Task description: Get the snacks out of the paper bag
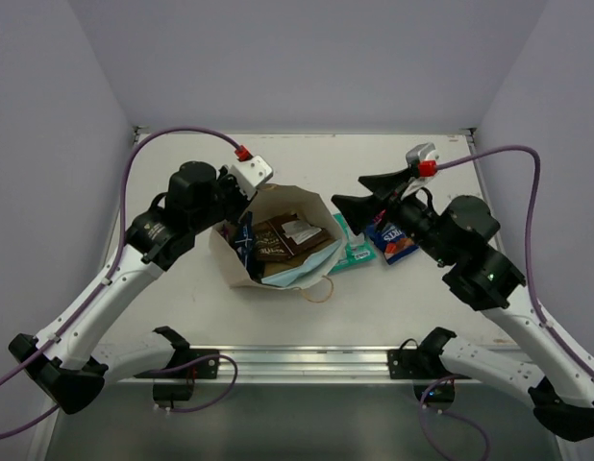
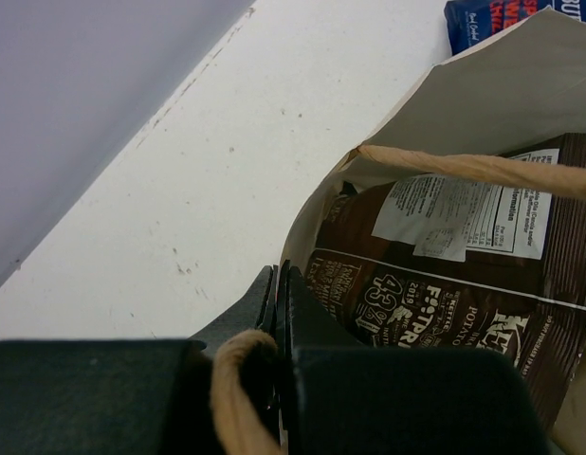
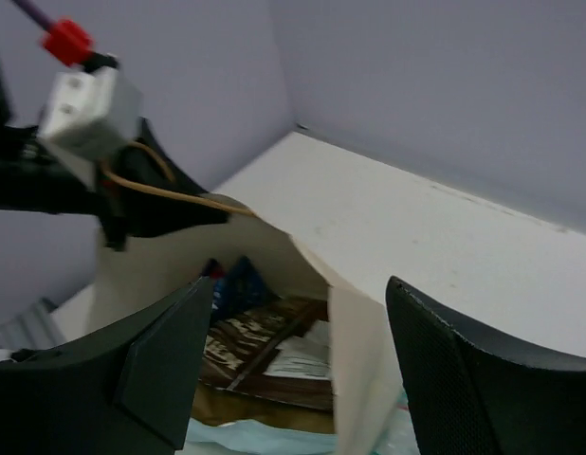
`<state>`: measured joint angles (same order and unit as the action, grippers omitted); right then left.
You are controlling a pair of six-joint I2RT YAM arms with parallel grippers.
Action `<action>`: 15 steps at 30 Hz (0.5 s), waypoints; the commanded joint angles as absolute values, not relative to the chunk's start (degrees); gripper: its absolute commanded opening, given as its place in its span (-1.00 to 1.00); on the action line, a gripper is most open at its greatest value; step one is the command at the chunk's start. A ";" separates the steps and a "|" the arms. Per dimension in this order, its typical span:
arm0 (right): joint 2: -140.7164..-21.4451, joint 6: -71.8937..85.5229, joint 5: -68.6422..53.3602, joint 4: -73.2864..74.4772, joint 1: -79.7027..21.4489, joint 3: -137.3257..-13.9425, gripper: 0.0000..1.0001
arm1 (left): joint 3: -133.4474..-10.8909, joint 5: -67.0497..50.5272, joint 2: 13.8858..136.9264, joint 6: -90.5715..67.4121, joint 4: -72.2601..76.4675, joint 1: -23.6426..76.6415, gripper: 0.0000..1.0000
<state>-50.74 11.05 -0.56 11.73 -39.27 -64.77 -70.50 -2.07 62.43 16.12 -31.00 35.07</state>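
The tan paper bag (image 1: pixel 230 261) lies open in the middle of the table. My left gripper (image 1: pixel 241 197) is shut on its rim (image 2: pixel 317 223), next to a twisted handle (image 2: pixel 483 171). Inside lie two brown snack packets (image 1: pixel 278 240), a dark blue one (image 1: pixel 244 240) and a light blue one (image 1: pixel 292 274). In the left wrist view a brown packet (image 2: pixel 445 284) fills the bag's mouth. My right gripper (image 1: pixel 350 190) is open and empty, just above the bag's right edge. In the right wrist view its fingers (image 3: pixel 132 379) frame the brown packets (image 3: pixel 265 346).
A teal packet (image 1: pixel 350 252) and a blue-and-red packet (image 1: pixel 391 240) lie on the table right of the bag, under my right arm. The blue-and-red one also shows in the left wrist view (image 2: pixel 502 19). Grey walls close the table's back and sides.
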 commanded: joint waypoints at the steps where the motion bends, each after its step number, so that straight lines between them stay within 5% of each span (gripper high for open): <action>1: -52.29 18.62 -3.25 9.95 -45.07 -64.51 0.54 | -70.66 -0.62 60.64 16.53 -29.36 35.51 -1.00; 15: -72.68 27.68 4.92 -8.06 -61.08 -62.85 0.44 | -71.63 0.26 59.94 13.27 -29.79 35.42 -1.00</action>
